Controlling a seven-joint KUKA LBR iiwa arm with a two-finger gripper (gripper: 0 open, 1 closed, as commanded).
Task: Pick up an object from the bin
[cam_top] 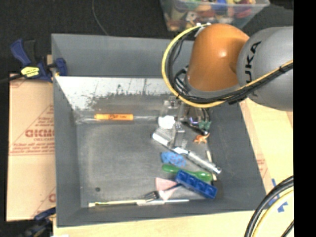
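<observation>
My gripper (179, 128) hangs below the arm's wrist at the bin's right centre, low over the floor. Just to its left lies a small white rounded piece (167, 122). A white marker with a dark tip (191, 157) runs diagonally from under the gripper toward the lower right. Beside the marker sits a light blue piece (172, 158). A small orange bit (200, 139) lies to the gripper's right.
Nearer the front right lie a green spoon (186, 171), a dark blue studded brick (196, 183) and a pink piece (165, 186). A long thin white stick (123, 202) lies along the front wall. An orange pen (114, 117) rests at the back wall.
</observation>
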